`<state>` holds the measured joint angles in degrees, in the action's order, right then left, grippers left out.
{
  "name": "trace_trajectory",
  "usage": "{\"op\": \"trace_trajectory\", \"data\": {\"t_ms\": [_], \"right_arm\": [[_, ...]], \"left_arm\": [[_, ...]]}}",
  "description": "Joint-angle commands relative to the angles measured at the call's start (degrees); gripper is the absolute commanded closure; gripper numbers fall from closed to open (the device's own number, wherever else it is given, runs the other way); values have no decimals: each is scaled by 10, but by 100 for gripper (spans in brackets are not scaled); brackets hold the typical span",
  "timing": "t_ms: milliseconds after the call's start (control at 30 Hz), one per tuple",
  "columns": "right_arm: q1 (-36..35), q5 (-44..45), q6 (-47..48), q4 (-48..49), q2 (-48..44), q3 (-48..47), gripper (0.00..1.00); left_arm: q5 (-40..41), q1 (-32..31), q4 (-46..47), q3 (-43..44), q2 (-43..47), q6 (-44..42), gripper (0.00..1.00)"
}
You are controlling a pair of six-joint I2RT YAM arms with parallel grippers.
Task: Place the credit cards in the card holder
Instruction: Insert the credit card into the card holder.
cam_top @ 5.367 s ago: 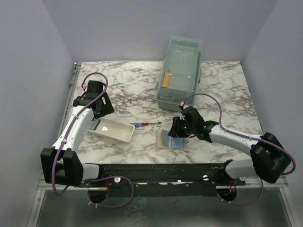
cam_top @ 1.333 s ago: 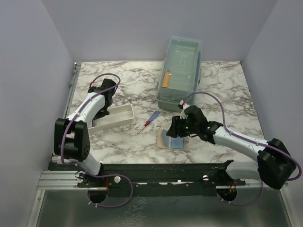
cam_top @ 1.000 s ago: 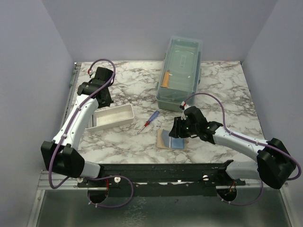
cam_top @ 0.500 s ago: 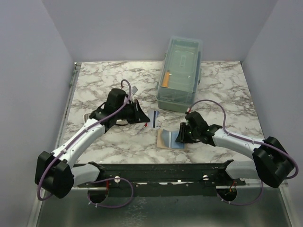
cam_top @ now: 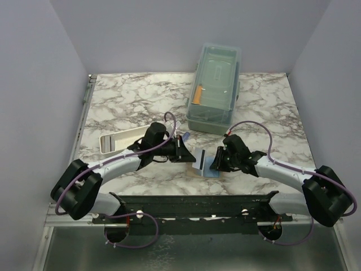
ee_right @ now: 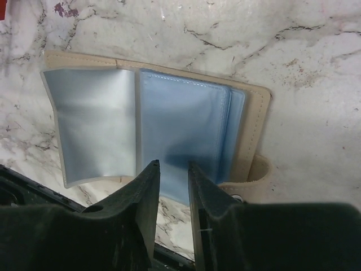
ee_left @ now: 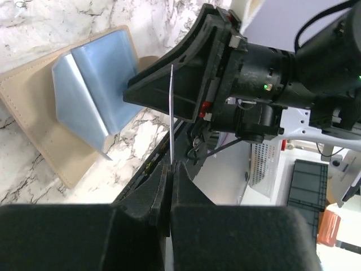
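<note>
A: Left side?
B: My left gripper (ee_left: 170, 172) is clamped on a credit card (ee_left: 171, 113), held edge-on at the left side of the open card holder (ee_left: 84, 107).
A: Right?
B: My right gripper (ee_right: 172, 178) has its jaws narrowly apart with nothing between them, just over the card holder.

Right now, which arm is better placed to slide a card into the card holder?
Left. The left end effector is shut on a card, edge-on, close beside the open card holder. The right end effector sits over its blue lining, jaws apart, holding no card.
</note>
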<state>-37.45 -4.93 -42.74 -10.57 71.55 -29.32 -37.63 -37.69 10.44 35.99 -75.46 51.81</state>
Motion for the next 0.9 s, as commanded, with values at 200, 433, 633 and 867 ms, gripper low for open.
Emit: {"op": "trace_trajectory", "data": {"t_ms": [200, 433, 633, 867], "right_arm": [[3, 24, -9, 6, 35, 25, 71], [3, 38, -17, -10, 33, 27, 75], [4, 42, -29, -16, 29, 34, 77], [3, 42, -34, -18, 24, 39, 79]], "left_arm": [[-35, -5, 71, 12, -82, 31, 100], [-45, -6, 81, 22, -133, 26, 100], [-26, -6, 74, 24, -174, 12, 100], [-20, -6, 67, 19, -189, -8, 100]]}}
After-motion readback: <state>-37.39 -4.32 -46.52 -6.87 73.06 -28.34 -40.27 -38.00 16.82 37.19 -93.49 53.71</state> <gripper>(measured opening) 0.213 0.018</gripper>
